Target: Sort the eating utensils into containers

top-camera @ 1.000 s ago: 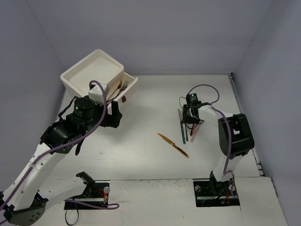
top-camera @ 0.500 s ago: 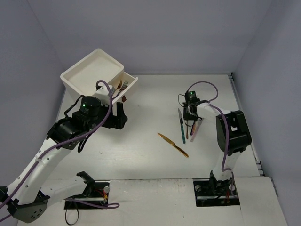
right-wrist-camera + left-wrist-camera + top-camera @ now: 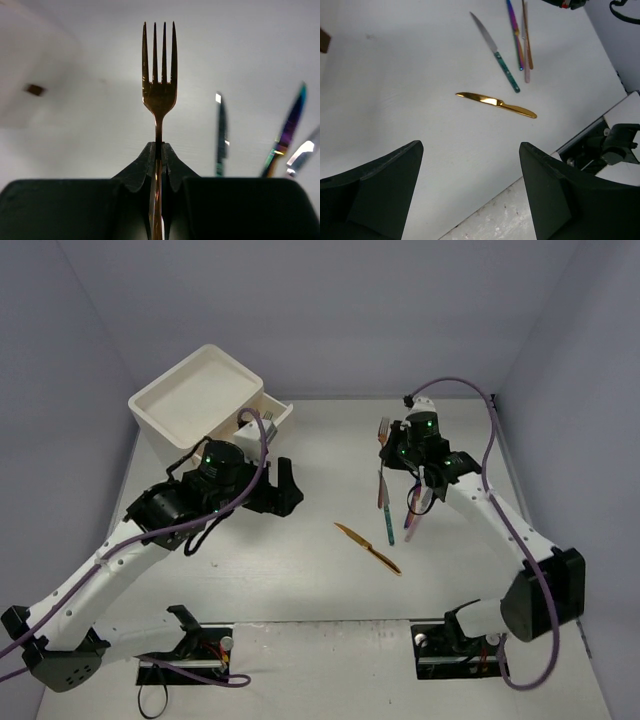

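My right gripper (image 3: pixel 392 450) (image 3: pixel 159 150) is shut on the handle of a copper fork (image 3: pixel 384 426) (image 3: pixel 159 85), held off the table with its tines pointing away from the wrist. On the table lie a gold knife (image 3: pixel 368 547) (image 3: pixel 496 104), a teal-handled knife (image 3: pixel 388 523) (image 3: pixel 496 52) and purple and pink utensils (image 3: pixel 412 515) (image 3: pixel 515 32) side by side. The left gripper (image 3: pixel 285 485) (image 3: pixel 470 190) hovers open and empty left of the gold knife. The white cabinet (image 3: pixel 195 395) stands at the back left, and its open drawer (image 3: pixel 277 410) is partly hidden by my left arm.
Grey walls close in the table on three sides. The arms' base plates (image 3: pixel 460 645) sit at the near edge. A small dark brown square (image 3: pixel 35 89), blurred, shows far off in the right wrist view.
The right gripper has shut on the copper fork and lifted it up and back from the group of utensils. The left arm has swung right, away from the drawer, still open.
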### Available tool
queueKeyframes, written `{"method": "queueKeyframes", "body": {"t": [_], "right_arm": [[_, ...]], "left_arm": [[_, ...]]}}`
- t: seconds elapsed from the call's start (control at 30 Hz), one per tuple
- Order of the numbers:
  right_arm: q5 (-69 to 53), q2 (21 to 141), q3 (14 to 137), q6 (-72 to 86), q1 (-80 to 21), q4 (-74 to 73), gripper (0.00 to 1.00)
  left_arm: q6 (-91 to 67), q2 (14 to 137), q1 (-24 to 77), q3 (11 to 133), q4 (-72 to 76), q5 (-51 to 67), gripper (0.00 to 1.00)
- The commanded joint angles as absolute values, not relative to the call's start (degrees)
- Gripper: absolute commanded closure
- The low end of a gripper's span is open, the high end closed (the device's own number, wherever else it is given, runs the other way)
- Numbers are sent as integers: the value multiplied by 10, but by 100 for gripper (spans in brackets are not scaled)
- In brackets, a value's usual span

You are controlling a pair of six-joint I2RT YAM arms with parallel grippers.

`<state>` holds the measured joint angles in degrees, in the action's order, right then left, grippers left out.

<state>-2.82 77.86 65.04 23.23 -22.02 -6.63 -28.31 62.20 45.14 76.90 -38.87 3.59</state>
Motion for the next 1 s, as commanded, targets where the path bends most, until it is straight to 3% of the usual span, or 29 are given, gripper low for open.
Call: {"method": "queueKeyframes", "body": {"t": [0.0,0.47,0.63,0.8,0.97], "right_arm": [[-66,705,669,332,-255,-15,100],[-80,629,629,429,-332,58,100],[-77,626,624,436,-348,66,100],[-72,626,618,436,-356,69,100],[-72,625,610,436,-359,72,100]], "left_arm": [[-303,638,505,794,-279,13,25],[-289,720,588,830,-227,-89,33],[-274,749,600,848,-227,-129,40],[-264,769,608,861,-227,-158,53],[-264,782,611,860,-232,-179,57]]}}
